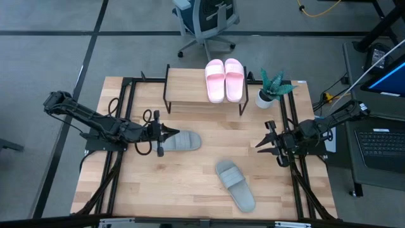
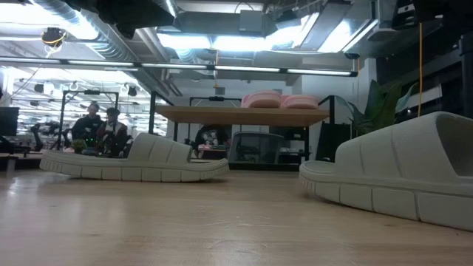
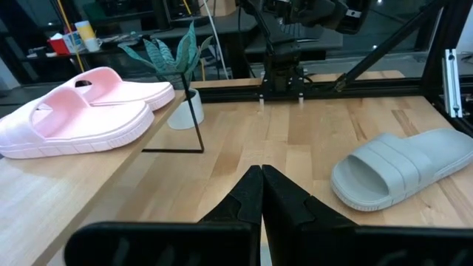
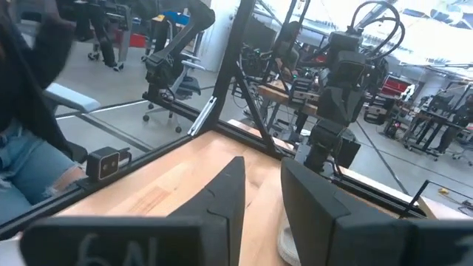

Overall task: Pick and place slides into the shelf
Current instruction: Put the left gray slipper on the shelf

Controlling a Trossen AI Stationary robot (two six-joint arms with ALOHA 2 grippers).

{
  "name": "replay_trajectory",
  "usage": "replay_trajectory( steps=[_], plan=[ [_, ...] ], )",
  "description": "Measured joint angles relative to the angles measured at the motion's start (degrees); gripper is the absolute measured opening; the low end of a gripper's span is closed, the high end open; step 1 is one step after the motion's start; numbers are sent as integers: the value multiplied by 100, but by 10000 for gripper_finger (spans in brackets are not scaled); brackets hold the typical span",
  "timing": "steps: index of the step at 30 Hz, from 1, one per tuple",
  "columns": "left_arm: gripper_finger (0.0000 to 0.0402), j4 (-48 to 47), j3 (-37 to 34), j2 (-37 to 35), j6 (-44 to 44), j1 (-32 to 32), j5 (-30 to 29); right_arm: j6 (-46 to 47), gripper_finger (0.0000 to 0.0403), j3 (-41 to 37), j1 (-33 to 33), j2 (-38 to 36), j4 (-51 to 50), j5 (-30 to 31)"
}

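The shelf (image 1: 186,90) stands at the table's far middle. Two pale pink slides (image 1: 224,80) lie side by side, soles down, on the right part of its top board; they also show in the low view (image 2: 279,100) and the left wrist view (image 3: 81,111). One grey-green slide (image 1: 181,141) lies flat on the table left of centre. The other grey-green slide (image 1: 235,184) lies slantwise nearer the near edge, also seen in the left wrist view (image 3: 403,168). My left gripper (image 1: 174,131) is shut, its tips held high near the first slide's left end. My right gripper (image 1: 264,137) waits open at the table's right edge.
A potted plant (image 1: 273,88) stands right of the shelf. Black frame rails (image 1: 297,158) run along both sides of the table. The shelf board's left part (image 1: 183,85) is bare. An office chair (image 1: 205,22) stands beyond the far edge. People (image 2: 100,127) sit in the room behind.
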Motion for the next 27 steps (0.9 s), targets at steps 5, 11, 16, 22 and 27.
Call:
replay_trajectory(
  steps=[5, 11, 16, 22, 27],
  plan=[
    [2, 0, 0, 1, 2, 1, 0, 251, 90, 0, 0, 40, 4, -5],
    [2, 0, 0, 1, 2, 1, 0, 501, 90, 0, 4, 411, 166, -14],
    [2, 0, 0, 1, 2, 1, 0, 767, 90, -2, 4, 950, 630, -20],
    [2, -2, 0, 1, 2, 1, 0, 821, 90, -2, 7, 1536, 1251, -22],
    [2, -2, 0, 3, 2, 2, 0, 1074, 90, -2, 7, 1766, 1309, -22]
  ],
)
